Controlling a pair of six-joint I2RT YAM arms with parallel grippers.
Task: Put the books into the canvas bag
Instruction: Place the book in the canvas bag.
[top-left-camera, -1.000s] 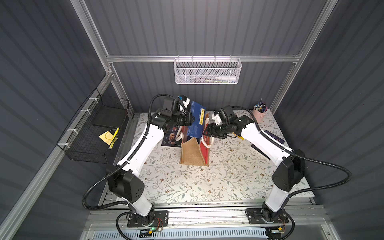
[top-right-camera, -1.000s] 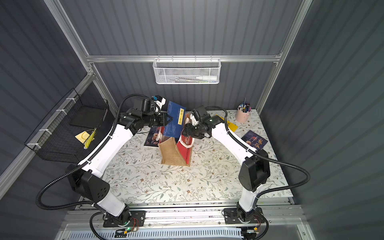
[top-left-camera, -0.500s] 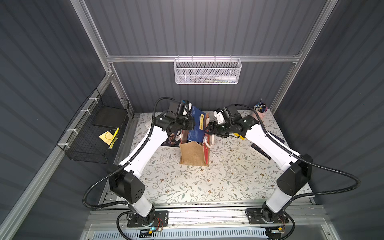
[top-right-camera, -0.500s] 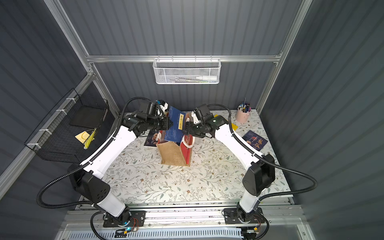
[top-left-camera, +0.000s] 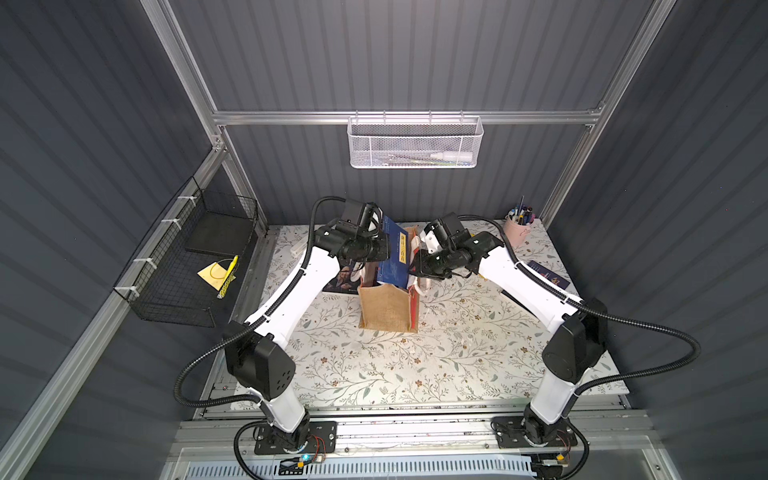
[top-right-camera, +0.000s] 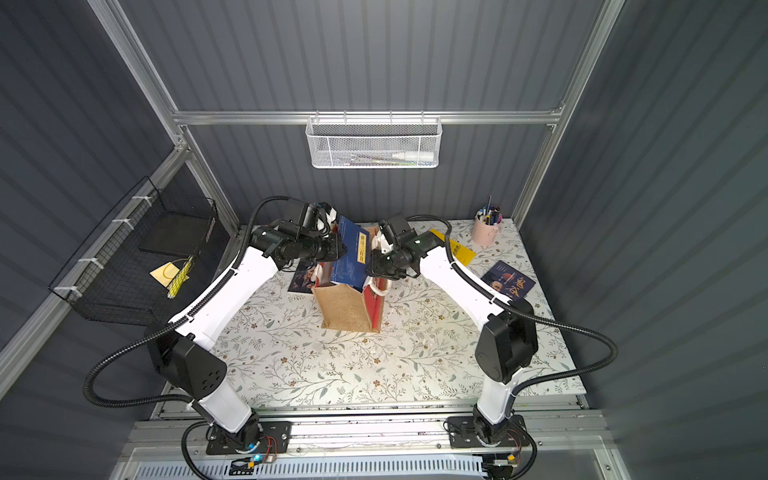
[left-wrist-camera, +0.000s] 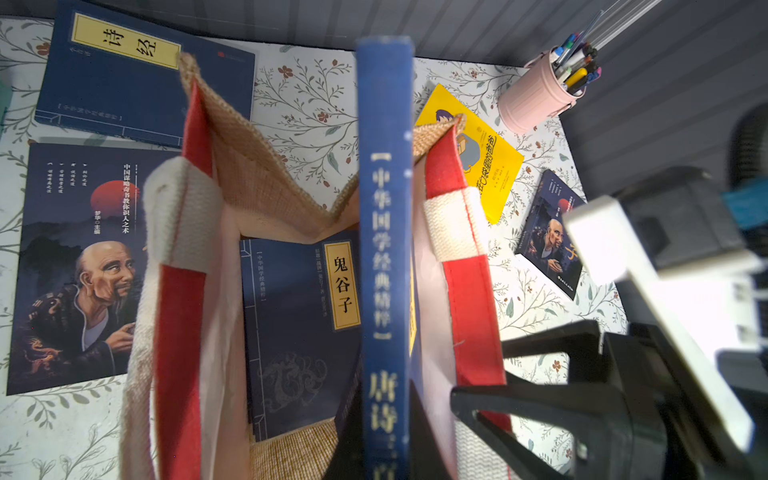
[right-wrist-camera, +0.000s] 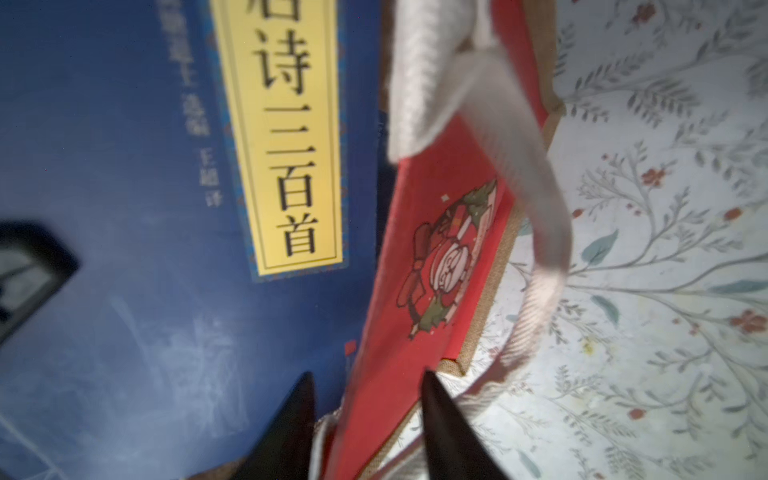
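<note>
Navy book — lowered into canvas bag, left fingers clamped on it. Right fingers narrowed astride bag wall, unclamped — release due.

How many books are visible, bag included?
6. Upright navy book gripped in the canvas bag mouth; second navy book inside; outside: third navy book, left portrait book, right portrait book, yellow book. More may be hidden.

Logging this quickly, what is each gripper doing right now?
Left gripper: shut on the navy book.
Right gripper: jaws straddle the canvas bag at its red side wall; clamped or not, cannot tell.
</note>
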